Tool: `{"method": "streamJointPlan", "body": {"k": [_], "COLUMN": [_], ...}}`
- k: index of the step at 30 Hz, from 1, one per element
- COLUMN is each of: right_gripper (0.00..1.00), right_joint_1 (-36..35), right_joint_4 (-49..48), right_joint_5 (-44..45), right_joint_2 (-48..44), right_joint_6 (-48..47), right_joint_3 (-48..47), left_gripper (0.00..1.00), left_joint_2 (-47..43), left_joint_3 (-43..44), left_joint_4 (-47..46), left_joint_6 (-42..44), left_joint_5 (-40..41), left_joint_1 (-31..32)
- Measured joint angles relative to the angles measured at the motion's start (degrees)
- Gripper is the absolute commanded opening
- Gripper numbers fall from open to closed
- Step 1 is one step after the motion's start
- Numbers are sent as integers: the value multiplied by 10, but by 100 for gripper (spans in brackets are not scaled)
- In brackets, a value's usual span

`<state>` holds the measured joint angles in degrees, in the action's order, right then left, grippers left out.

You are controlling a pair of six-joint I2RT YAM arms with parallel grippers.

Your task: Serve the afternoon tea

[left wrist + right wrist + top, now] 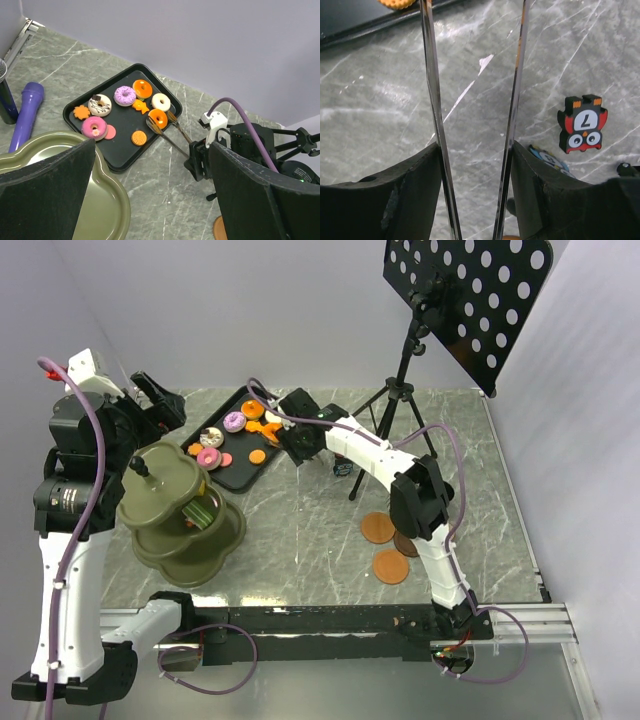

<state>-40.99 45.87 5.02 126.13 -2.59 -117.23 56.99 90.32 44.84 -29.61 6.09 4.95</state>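
The right claw (475, 150) gripped the tongs (432, 90), their blades sprung apart either side of an orange donut (158, 118) on the tray (125, 150), likely to pinch it. The left claw (151, 145) hung released over the stand (75, 210), probably awaiting the transfer.

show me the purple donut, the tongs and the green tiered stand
purple donut (119, 95), left wrist view, left side of its iced ring
tongs (153, 126), left wrist view, the nearer spoon tip
green tiered stand (170, 485), top external view, bare part of its top tier
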Motion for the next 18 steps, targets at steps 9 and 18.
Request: {"method": "streamJointPlan", "body": {"k": [9, 18], "right_gripper": [57, 49], "right_joint_1": [0, -5], "right_joint_4": [4, 28], "right_joint_5": [19, 28], "right_joint_2": [8, 29], "right_joint_6": [-19, -59], "right_joint_3": [-7, -51], "left_gripper": [100, 100], "left_joint_2": [0, 0], "left_joint_3": [0, -6], "left_joint_4": [0, -4], "left_joint_6": [0, 0], "left_joint_5": [-2, -2], "left_joint_1": [0, 0]}}
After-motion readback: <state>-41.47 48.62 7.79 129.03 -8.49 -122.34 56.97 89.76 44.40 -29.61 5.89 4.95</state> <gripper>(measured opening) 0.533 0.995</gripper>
